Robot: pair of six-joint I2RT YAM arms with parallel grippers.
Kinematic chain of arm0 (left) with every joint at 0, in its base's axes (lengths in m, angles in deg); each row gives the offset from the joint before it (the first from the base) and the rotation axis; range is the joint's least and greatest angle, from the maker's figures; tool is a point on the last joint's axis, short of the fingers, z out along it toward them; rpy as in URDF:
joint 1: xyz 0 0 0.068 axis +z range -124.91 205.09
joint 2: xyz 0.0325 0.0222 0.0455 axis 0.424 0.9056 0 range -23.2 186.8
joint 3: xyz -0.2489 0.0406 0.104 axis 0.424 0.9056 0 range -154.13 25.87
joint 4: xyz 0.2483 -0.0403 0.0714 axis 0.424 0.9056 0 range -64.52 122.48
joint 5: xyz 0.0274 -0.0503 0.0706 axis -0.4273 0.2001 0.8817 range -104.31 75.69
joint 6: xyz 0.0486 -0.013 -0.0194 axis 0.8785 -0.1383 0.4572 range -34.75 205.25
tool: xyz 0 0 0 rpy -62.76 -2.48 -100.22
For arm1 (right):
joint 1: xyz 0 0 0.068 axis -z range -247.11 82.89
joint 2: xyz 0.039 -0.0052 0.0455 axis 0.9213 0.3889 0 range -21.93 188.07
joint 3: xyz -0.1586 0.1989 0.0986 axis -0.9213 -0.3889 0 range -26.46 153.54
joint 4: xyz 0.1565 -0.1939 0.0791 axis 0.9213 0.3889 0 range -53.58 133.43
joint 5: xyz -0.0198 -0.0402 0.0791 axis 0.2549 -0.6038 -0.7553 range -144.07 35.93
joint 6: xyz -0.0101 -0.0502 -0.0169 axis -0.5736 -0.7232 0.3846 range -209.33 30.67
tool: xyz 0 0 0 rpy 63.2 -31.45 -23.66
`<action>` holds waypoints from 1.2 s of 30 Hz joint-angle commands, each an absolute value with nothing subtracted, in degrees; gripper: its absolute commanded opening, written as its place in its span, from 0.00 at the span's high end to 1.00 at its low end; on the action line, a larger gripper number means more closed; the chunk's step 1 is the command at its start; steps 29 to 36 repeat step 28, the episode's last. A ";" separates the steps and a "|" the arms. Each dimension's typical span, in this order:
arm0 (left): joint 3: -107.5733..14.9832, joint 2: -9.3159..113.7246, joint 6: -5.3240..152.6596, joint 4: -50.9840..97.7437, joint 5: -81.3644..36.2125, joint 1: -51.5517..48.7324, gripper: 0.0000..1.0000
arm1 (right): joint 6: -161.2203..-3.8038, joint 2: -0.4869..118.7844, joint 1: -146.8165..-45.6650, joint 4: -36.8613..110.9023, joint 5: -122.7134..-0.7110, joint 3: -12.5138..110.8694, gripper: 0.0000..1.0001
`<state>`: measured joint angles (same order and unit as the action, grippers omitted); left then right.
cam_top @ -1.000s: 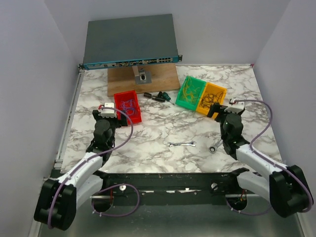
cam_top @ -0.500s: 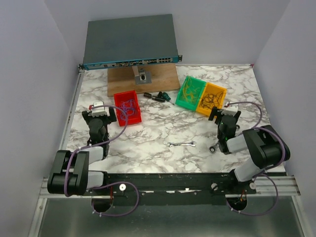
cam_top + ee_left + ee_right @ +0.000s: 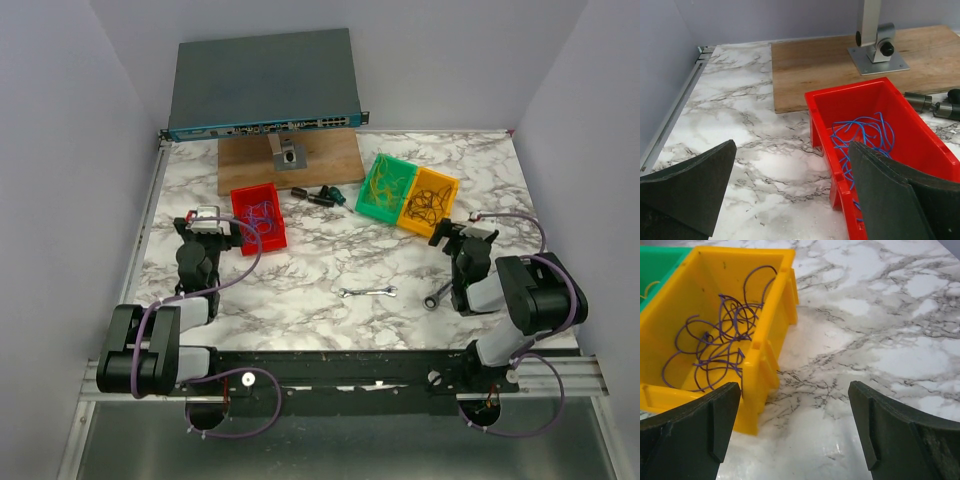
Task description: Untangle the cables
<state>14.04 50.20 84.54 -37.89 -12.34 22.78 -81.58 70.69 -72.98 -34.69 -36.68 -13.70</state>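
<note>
Thin blue cables [image 3: 865, 132] lie curled in the red bin [image 3: 820, 107], which also shows in the top view [image 3: 259, 218]. Thin purple cables [image 3: 715, 342] lie in the yellow bin [image 3: 765, 345], also in the top view [image 3: 430, 200]. Yellowish cables [image 3: 385, 183] lie in the green bin [image 3: 371, 206]. My left gripper [image 3: 207, 222] is open and empty, well above the table just left of the red bin; in its wrist view [image 3: 792, 150] the right finger overlaps the bin's near corner. My right gripper [image 3: 462, 232] is open and empty, just in front of the yellow bin [image 3: 795, 390].
A silver wrench [image 3: 368, 292] lies mid-table and a second wrench [image 3: 437, 296] beside my right arm. Dark screwdriver bits [image 3: 320, 195] lie to the right of the red bin. A wooden board [image 3: 290, 160] with a metal post and a network switch [image 3: 262, 85] stand at the back.
Both arms have folded back towards their bases. The left gripper shifted slightly left, the right slightly right and nearer. Both stay open and empty.
</note>
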 commanded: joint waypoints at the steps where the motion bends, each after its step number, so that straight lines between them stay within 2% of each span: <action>1: 12.56 49.90 84.68 -36.71 -14.86 23.18 0.01 | -82.40 71.13 -72.56 -38.94 -41.14 -12.87 0.00; 2: 12.40 49.99 83.66 -36.43 -11.75 23.24 0.01 | -82.56 70.20 -72.56 -36.57 -41.34 -12.44 0.00; 4: 12.32 49.97 83.41 -36.28 -10.96 23.20 0.01 | -83.00 71.82 -72.56 -40.78 -41.43 -13.04 0.00; 36: 12.20 50.06 83.40 -36.09 -11.17 23.25 0.01 | -82.83 71.44 -72.56 -39.86 -41.72 -12.75 0.00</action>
